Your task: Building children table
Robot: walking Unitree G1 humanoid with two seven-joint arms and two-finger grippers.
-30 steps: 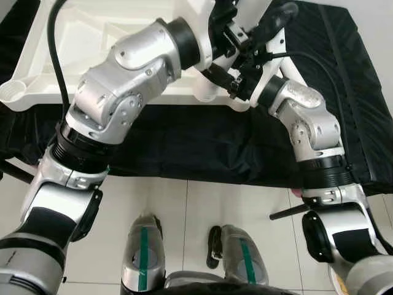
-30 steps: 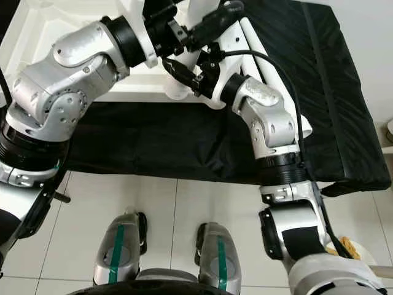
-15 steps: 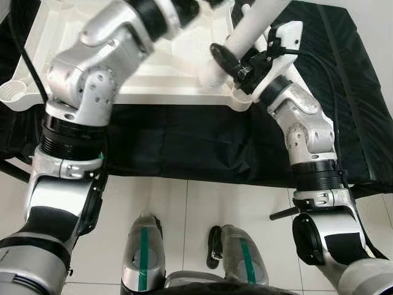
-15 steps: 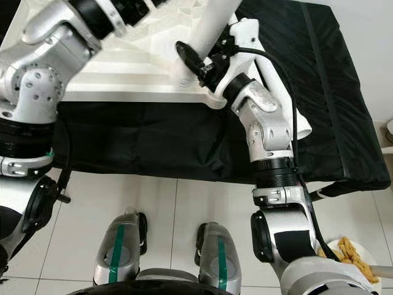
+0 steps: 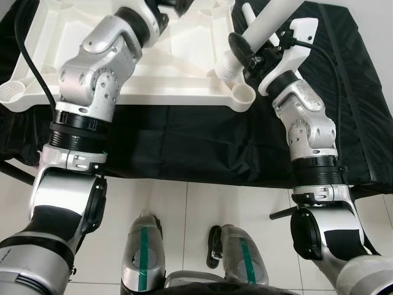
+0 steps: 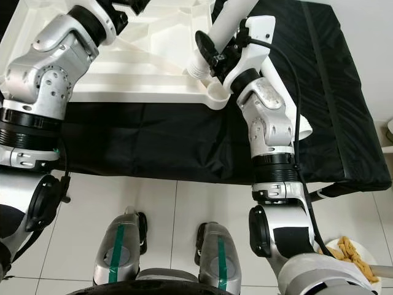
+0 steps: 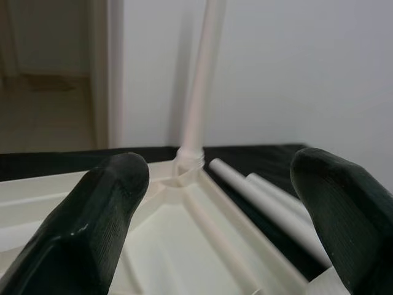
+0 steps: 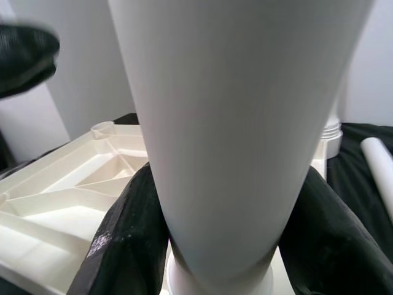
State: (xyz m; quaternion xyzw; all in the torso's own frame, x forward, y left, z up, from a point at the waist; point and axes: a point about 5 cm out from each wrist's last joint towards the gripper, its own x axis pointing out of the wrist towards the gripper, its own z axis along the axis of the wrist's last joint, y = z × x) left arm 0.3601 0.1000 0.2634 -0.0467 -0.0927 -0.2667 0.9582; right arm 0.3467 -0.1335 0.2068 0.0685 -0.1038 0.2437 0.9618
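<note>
We clamp the right gripper (image 8: 215, 246) on a leg (image 5: 265, 29) tilted over the top's (image 5: 184, 74) near corner socket (image 5: 242, 93) — to seat its threaded end — while the left gripper (image 7: 215, 203), fingers apart, hovers over the top.

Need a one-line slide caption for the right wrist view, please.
Right claw shut on a white table leg, its lower end over the upturned white tabletop.

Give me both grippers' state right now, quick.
Left gripper: open, holding nothing, over the white tabletop.
Right gripper: shut on the white table leg.
</note>
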